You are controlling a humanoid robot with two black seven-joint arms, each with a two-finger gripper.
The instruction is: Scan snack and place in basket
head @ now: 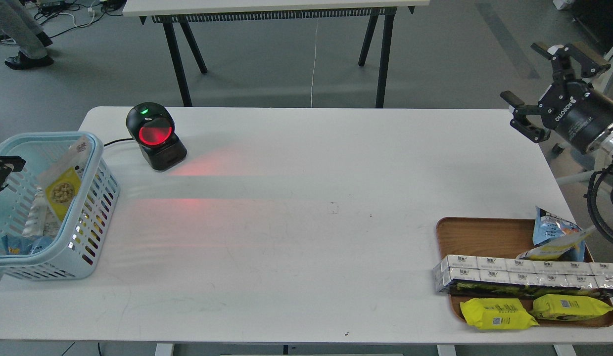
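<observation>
The snack pouch (63, 188), white on top and yellow below with a round picture of beans, leans inside the light blue basket (96, 207) at the table's left edge. Only a small dark end of my left gripper (0, 170) shows at the left edge, over the basket's left side and apart from the pouch; I cannot tell its fingers apart. My right gripper (548, 81) is open and empty, raised beyond the table's far right corner. The black barcode scanner (155, 136) stands right of the basket, its red window lit.
A brown wooden tray (477, 232) at the front right holds a blue and yellow bag (553, 237), a row of white boxed packs (524, 274) and two bright yellow flat packs (499, 314). Another table's legs (177, 59) stand behind.
</observation>
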